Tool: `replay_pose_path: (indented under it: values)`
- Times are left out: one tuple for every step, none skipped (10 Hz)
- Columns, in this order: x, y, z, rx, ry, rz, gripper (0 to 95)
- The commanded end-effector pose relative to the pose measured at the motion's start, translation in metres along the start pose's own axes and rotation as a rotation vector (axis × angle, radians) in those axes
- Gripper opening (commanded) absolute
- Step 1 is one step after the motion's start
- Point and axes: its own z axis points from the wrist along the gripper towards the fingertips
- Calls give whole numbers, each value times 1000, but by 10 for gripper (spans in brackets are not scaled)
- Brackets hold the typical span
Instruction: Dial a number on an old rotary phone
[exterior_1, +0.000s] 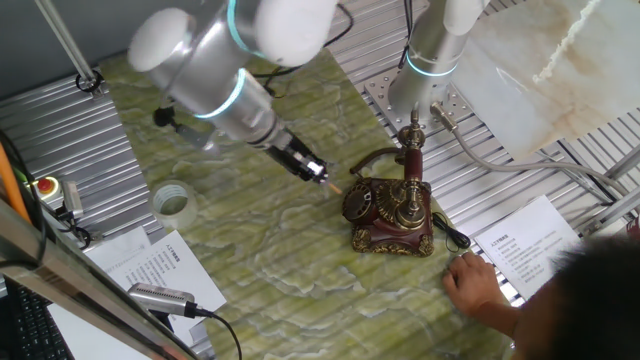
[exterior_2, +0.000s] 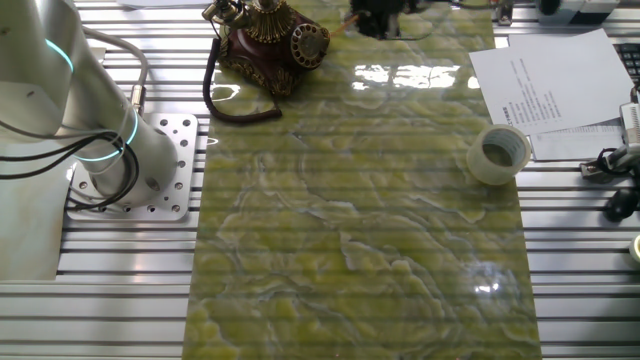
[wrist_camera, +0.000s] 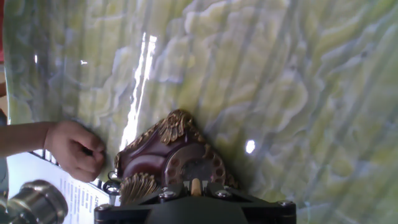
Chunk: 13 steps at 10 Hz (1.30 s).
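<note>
The old rotary phone (exterior_1: 392, 218) stands on the green marbled mat, dark red-brown with brass trim, its handset on the tall cradle. Its round dial (exterior_1: 362, 205) faces my gripper (exterior_1: 322, 177), which hovers just left of it and a little above, apart from the dial. In the hand view a short tan peg (wrist_camera: 196, 186) sticks out between the dark jaws, pointing at the dial (wrist_camera: 198, 167) of the phone (wrist_camera: 163, 155). The jaws look shut on this peg. The other fixed view shows the phone (exterior_2: 268, 38) at the top edge, with my gripper (exterior_2: 378, 18) to its right.
A person's hand (exterior_1: 472, 280) rests on the table close to the phone's right side, near a printed sheet (exterior_1: 530, 243). A clear tape roll (exterior_1: 173, 203) sits left on the mat (exterior_1: 300, 270). The phone's black cord (exterior_2: 222, 100) trails off it. A second arm's base (exterior_1: 420, 75) stands behind.
</note>
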Motion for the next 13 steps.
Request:
replay_pose_path:
  values:
    - [2, -1, 2, -32, 53, -64, 0]
    - [3, 0, 3, -43, 56, -74, 0]
    - [3, 3, 7, -51, 65, -82, 0]
    - [3, 5, 8, -52, 69, -77, 0]
    - [2, 13, 12, -51, 84, -68, 0]
    - [2, 18, 15, -48, 88, -64, 0]
    - [5, 20, 18, -49, 89, -63, 0]
    - [7, 22, 21, -49, 91, -62, 0]
    - [9, 21, 23, -47, 97, -62, 0]
    - [11, 20, 24, -45, 100, -64, 0]
    - [13, 20, 25, -46, 101, -69, 0]
    - [15, 19, 28, -49, 99, -76, 0]
    - [17, 19, 30, -52, 98, -81, 0]
